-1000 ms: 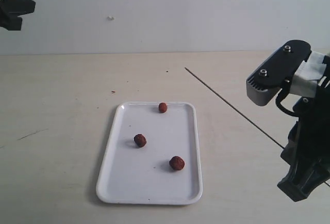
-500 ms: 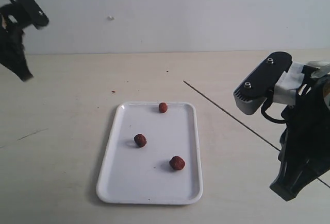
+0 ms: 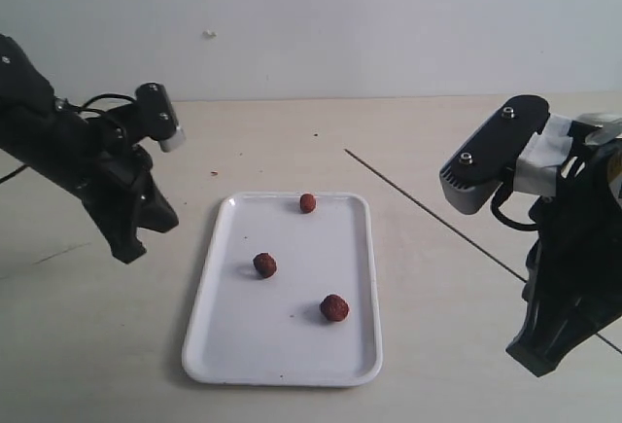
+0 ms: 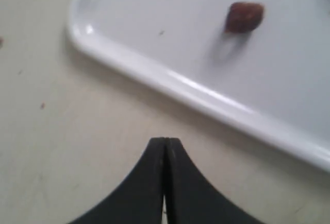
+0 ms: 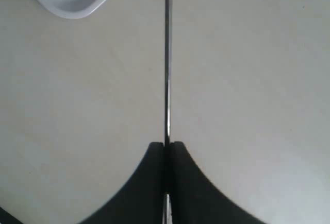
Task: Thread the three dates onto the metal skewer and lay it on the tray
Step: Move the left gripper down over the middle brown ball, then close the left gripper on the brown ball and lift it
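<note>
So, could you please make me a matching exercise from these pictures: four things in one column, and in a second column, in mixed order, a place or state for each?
Things:
1. three dates
2. metal skewer
3. left tool
4. tray

Places or states:
A. gripped by the shut right tool
B. shut, holding nothing
C. lying flat on the table
D. loose, apart from each other, inside the white rim

Pairs: 1-D, 2-A, 3-B, 4-C

You lose the metal skewer (image 3: 437, 215) behind the right arm (image 3: 573, 248) near its lower end. Left wrist view: tray (image 4: 206, 98) runs off frame, one date (image 4: 244, 16) blurred.
</note>
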`<state>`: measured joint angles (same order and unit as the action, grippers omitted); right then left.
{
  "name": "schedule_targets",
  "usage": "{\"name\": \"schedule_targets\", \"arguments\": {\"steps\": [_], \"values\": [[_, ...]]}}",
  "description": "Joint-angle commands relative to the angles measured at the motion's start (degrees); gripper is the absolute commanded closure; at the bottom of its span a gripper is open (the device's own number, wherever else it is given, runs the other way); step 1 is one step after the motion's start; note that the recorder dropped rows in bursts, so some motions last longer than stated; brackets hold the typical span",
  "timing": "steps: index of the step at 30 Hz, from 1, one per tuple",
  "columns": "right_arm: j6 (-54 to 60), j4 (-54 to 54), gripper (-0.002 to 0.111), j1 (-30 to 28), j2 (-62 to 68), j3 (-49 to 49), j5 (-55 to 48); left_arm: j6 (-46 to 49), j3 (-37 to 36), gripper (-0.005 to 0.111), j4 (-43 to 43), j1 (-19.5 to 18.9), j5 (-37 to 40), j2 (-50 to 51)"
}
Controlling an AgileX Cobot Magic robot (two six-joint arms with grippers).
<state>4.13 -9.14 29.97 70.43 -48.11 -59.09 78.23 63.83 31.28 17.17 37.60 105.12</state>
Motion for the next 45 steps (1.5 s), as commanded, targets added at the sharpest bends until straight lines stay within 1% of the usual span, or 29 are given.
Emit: {"name": "schedule_targets", "arguments": {"steps": [1, 2, 4, 5, 6, 7, 14, 17, 21, 23, 34, 35, 38, 39, 45], "values": [[0.10, -0.47, 0.108, -0.18, 0.20, 0.28, 0.96, 4.00, -0.26, 0.104, 1.25, 5.21, -0.06, -0.72], [0.10, -0.47, 0.108, -0.18, 0.20, 0.28, 1.06, 4.00, -0.26, 0.100, 0.94, 6.12, -0.19, -0.72], [0.10, -0.47, 0.108, -0.18, 0.20, 0.28, 1.06, 4.00, -0.26, 0.088, 0.69, 7.28, -0.19, -0.72], [0.10, -0.47, 0.108, -0.18, 0.20, 0.28, 1.06, 3.79, -0.26, 0.075, 1.01, 7.78, -0.30, -0.72], [0.10, -0.47, 0.108, -0.18, 0.20, 0.28, 1.06, 3.79, -0.26, 0.071, 1.25, 8.04, -0.33, -0.60], [0.10, -0.47, 0.108, -0.18, 0.20, 0.28, 1.06, 3.79, -0.26, 0.070, 1.40, 8.04, -0.33, -0.48], [0.10, -0.47, 0.108, -0.18, 0.20, 0.28, 1.06, 4.10, -0.26, 0.070, 5.29, 8.41, -0.59, 0.03], [0.10, -0.47, 0.108, -0.18, 0.20, 0.28, 1.48, 4.10, -0.26, 0.070, 5.54, 9.60, -4.10, 3.44], [0.10, -0.47, 0.108, -0.18, 0.20, 0.28, 1.62, 4.23, -0.26, 0.070, 5.71, 9.72, -8.13, 6.51], [0.10, -0.47, 0.108, -0.18, 0.20, 0.28, 1.86, 5.66, -0.26, 0.070, 6.30, 9.72, -8.27, 7.12], [0.10, -0.72, 0.108, -0.18, 0.20, 0.28, 2.24, 6.15, -0.26, 0.070, 7.16, 9.72, -7.81, 8.22], [0.10, -0.72, 0.108, -0.18, 0.20, 0.28, 2.24, 6.15, -0.26, 0.067, 7.26, 9.72, -7.71, 8.22], [0.10, -0.72, 0.108, -0.18, 0.20, 0.28, 2.24, 6.15, -0.26, 0.051, 8.25, 9.72, -7.90, 8.22], [0.10, -0.72, 0.108, -0.18, 0.20, 0.28, 2.24, 6.15, -0.26, 0.048, 8.89, 9.72, -7.89, 8.22], [0.10, -0.72, 0.108, -0.18, 0.20, 0.28, 2.24, 9.63, -0.26, 0.047, 14.95, 9.72, -8.50, 8.22]]}}
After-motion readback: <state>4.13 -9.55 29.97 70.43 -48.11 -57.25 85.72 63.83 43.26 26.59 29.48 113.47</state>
